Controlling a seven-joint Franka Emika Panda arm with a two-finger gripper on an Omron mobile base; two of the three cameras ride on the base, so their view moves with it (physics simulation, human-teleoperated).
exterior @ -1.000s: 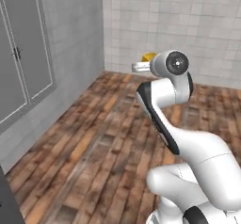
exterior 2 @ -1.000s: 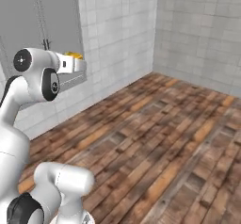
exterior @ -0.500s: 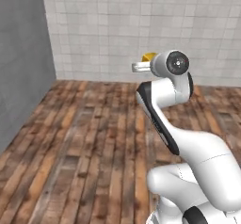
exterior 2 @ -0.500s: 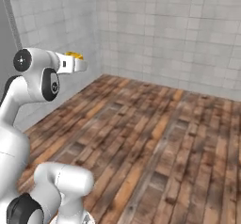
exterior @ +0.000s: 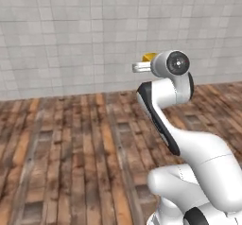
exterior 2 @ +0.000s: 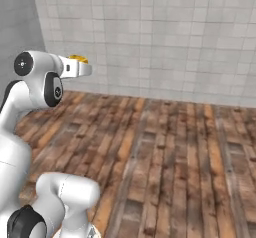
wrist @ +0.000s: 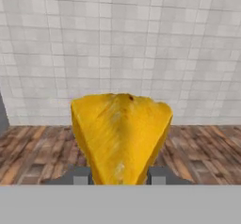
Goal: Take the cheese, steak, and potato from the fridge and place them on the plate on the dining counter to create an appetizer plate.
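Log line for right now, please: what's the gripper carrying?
phase: carry | gripper: shut on cheese | surroundings: tiled wall, wood floor

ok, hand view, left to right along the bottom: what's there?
Left finger tip → cheese, wedged between the tips → right finger tip. Wood floor and tiled wall lie behind.
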